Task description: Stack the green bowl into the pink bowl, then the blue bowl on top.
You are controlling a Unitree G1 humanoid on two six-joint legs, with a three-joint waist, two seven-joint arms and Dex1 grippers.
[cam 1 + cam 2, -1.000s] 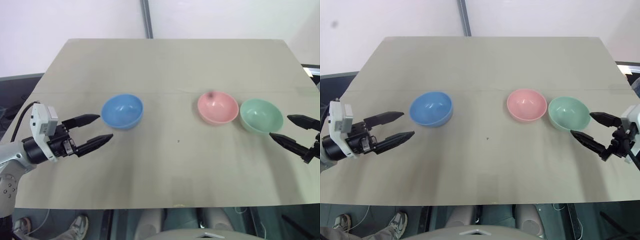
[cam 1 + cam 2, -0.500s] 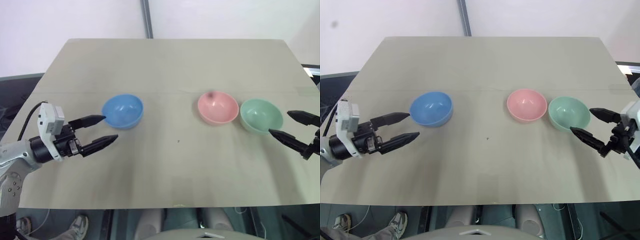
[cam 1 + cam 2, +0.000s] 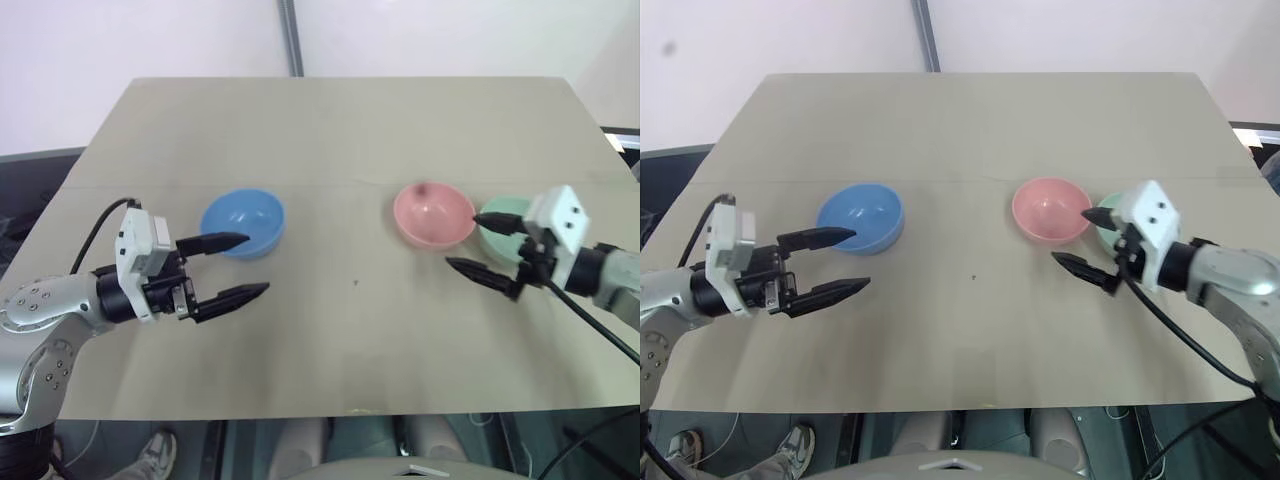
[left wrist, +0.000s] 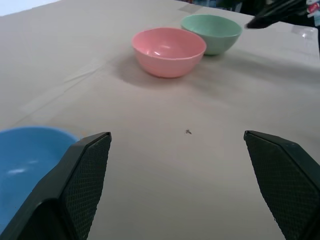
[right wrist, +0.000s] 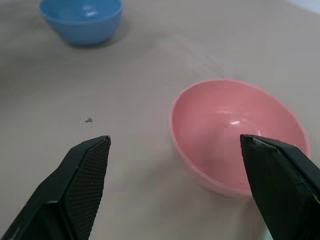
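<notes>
A broad beige rectangular table [image 3: 330,130], a faint seam running across its top, stands before a plain white wall [image 3: 140,40] split by a grey vertical pole [image 3: 292,38]; dark floor [image 3: 30,175] flanks its sides.

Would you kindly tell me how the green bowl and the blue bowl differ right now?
The green bowl is mint; the blue bowl is sky blue. The green bowl sits close beside the pink bowl; the blue bowl stands alone toward the table's left. Both are upright, empty and alike in size.
</notes>
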